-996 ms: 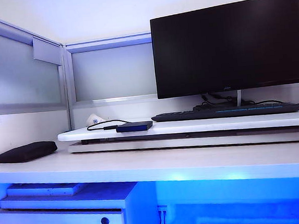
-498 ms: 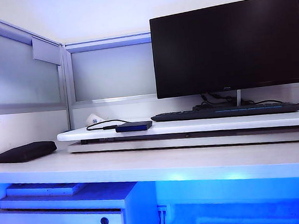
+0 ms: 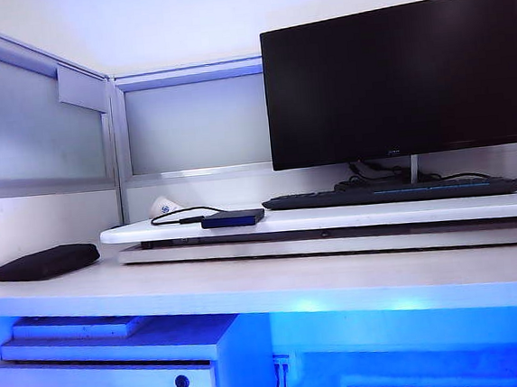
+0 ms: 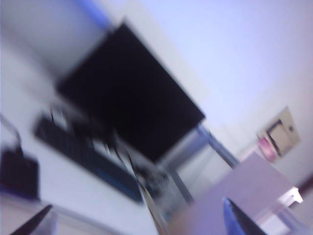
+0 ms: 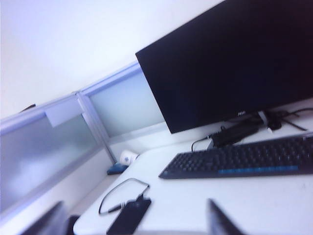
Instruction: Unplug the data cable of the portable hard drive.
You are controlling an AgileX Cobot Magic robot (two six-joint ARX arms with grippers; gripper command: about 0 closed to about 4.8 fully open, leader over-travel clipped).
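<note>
Drive [image 3: 233,218]: one | cable [image 5: 123,192]: one | left gripper [image 4: 137,223], right gripper [image 5: 132,223]: two, spread

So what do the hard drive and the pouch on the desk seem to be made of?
Hard drive: probably hard plastic, dark and smooth; flat faces, crisp edges. Pouch: looks like black fabric, matte; rounded, soft outline, no shine. Neither is certain from this view.

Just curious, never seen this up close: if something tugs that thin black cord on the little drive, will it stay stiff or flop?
Probably floppy: the data cable lies in a loose loop on the white shelf. It looks thin, so likely light. The portable hard drive is small and flat, so it may slide when the plug is pulled.
</note>
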